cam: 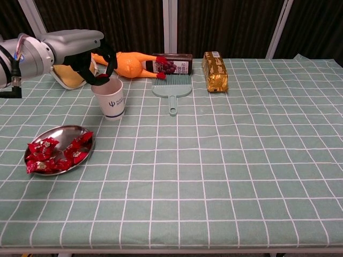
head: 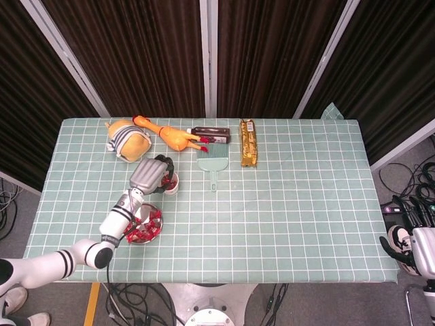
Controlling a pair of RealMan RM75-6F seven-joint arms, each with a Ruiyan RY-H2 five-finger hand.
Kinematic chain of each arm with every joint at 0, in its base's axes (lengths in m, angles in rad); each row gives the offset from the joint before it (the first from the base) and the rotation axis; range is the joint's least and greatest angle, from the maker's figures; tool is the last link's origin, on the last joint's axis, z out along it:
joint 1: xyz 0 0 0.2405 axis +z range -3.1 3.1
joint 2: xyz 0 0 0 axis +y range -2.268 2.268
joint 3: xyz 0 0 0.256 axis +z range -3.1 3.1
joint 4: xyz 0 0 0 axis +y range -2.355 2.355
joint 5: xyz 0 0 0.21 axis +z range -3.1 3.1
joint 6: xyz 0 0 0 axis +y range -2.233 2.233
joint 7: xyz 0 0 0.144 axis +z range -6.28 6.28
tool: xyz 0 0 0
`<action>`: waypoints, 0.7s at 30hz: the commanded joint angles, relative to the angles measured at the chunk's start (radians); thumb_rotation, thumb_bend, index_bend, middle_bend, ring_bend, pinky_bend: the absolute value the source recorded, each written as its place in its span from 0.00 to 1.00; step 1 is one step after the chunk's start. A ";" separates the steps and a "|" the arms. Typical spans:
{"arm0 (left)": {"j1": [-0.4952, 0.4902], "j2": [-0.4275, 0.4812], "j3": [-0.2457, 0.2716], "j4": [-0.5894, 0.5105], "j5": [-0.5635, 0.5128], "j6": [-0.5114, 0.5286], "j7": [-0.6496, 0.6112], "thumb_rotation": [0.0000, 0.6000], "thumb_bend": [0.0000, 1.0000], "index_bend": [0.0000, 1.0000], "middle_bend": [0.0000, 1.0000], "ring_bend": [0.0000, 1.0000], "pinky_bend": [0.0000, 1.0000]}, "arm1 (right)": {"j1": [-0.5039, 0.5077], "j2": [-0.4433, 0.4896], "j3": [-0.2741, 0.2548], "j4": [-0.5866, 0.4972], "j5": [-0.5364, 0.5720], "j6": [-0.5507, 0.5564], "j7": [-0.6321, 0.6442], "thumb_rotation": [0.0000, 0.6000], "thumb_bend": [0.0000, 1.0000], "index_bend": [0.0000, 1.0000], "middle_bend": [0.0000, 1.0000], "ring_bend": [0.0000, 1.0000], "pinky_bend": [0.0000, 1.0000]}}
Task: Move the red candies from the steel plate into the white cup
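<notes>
Chest view: left robot hand point(cam: 96, 63) positioned over rim of white cup point(cam: 110, 99), fingers curled downward, pinching red candy point(cam: 102, 77) at cup mouth. Cup upright on tabletop point(cam: 225, 150). Steel plate point(cam: 58, 136) near front-left of cup, holding remaining red candies point(cam: 53, 154). Behind cup: rubber chicken point(cam: 128, 64), green brush point(cam: 172, 88), gold packet point(cam: 214, 70). Right robot hand point(head: 406, 250) off tabletop edge; finger state cannot be determined.
</notes>
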 commanded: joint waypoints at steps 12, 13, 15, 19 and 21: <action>-0.008 0.009 0.009 -0.023 -0.040 0.019 0.041 1.00 0.31 0.30 0.28 0.21 0.51 | -0.006 0.002 -0.001 -0.003 0.000 0.007 -0.001 1.00 0.25 0.00 0.15 0.00 0.08; -0.008 0.008 0.009 -0.022 -0.043 0.020 0.041 1.00 0.31 0.30 0.28 0.21 0.50 | -0.006 0.002 -0.001 -0.003 -0.001 0.008 -0.001 1.00 0.25 0.00 0.15 0.00 0.08; -0.009 0.008 0.010 -0.020 -0.047 0.021 0.043 1.00 0.30 0.30 0.27 0.21 0.50 | -0.007 0.002 -0.002 -0.003 -0.002 0.008 0.000 1.00 0.25 0.00 0.15 0.00 0.08; -0.001 0.013 0.000 -0.030 -0.041 0.052 0.025 1.00 0.29 0.30 0.27 0.21 0.50 | -0.006 0.001 -0.001 -0.002 0.001 0.006 0.001 1.00 0.25 0.00 0.15 0.00 0.08; 0.013 0.027 -0.012 -0.051 -0.029 0.082 -0.002 1.00 0.29 0.30 0.27 0.21 0.50 | -0.006 0.002 0.000 -0.002 0.002 0.006 0.002 1.00 0.25 0.00 0.15 0.00 0.08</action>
